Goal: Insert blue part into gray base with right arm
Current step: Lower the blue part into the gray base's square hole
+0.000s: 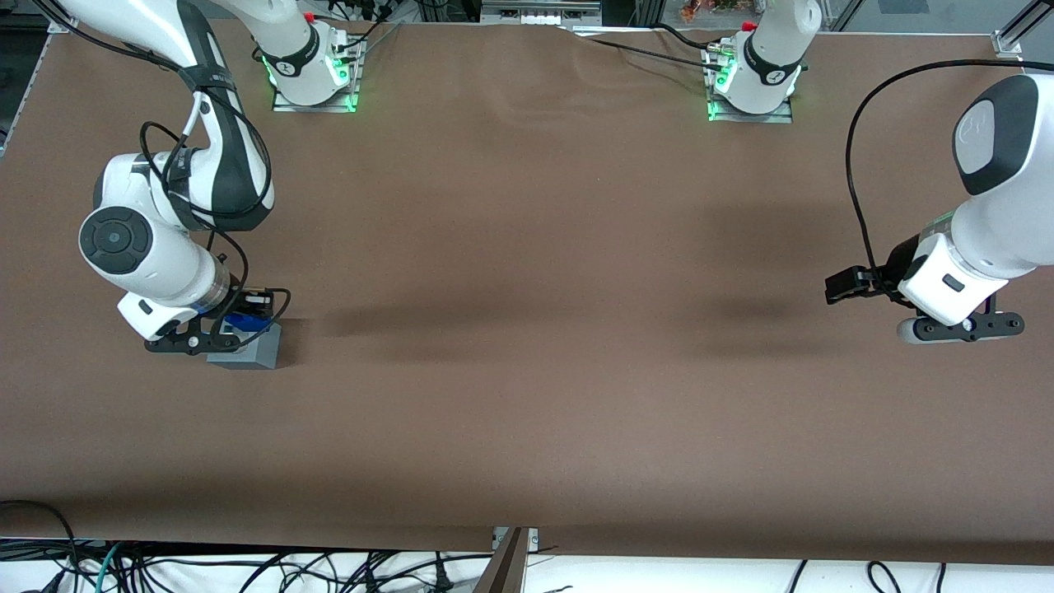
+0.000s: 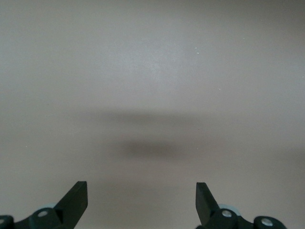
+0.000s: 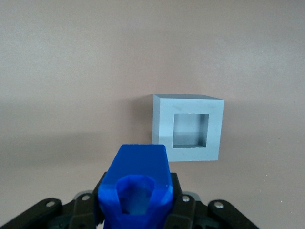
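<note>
My right gripper (image 1: pixel 235 325) is shut on the blue part (image 3: pixel 137 183), a bright-blue block held between the black fingers (image 3: pixel 183 200). In the front view the blue part (image 1: pixel 244 322) shows just above the gray base (image 1: pixel 251 350), at the working arm's end of the table. The gray base (image 3: pixel 188 127) is a light-gray cube standing on the brown table, and its square recess (image 3: pixel 191 130) is open and unfilled. In the right wrist view the blue part is held above the table, apart from the cube and not in the recess.
Brown table cover (image 1: pixel 527 329) runs bare across the middle. The two arm bases (image 1: pixel 313 70) (image 1: pixel 753 82) stand farthest from the front camera. Cables (image 1: pixel 247 568) hang below the table's nearest edge.
</note>
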`<act>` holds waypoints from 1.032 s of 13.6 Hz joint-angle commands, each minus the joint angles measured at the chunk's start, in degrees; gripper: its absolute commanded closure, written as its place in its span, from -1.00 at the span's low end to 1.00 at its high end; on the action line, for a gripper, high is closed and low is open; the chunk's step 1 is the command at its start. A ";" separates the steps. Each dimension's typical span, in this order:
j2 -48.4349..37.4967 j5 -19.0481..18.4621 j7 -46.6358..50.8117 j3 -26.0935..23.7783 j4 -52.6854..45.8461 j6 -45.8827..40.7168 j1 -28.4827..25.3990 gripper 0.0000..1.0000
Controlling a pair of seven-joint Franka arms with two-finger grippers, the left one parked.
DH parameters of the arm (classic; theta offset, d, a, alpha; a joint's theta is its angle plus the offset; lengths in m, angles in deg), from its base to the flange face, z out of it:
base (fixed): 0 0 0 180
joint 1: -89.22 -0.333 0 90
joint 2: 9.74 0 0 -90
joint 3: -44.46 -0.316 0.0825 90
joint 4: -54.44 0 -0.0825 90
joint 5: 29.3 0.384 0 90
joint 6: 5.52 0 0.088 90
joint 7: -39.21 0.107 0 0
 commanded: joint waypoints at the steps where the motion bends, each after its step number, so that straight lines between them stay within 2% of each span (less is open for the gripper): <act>1: 1.21 0.20 -0.67 -0.20 -1.83 -1.37 0.59 1.00; 4: 1.64 0.37 -4.16 0.33 -1.83 -0.76 1.90 1.00; 6: 3.05 2.91 -8.12 -0.02 -1.83 0.12 6.64 1.00; 7: 3.32 4.49 -9.36 -0.02 -1.83 0.82 6.92 1.00; 14: 5.34 4.86 -12.53 -0.02 -1.74 5.84 7.62 1.00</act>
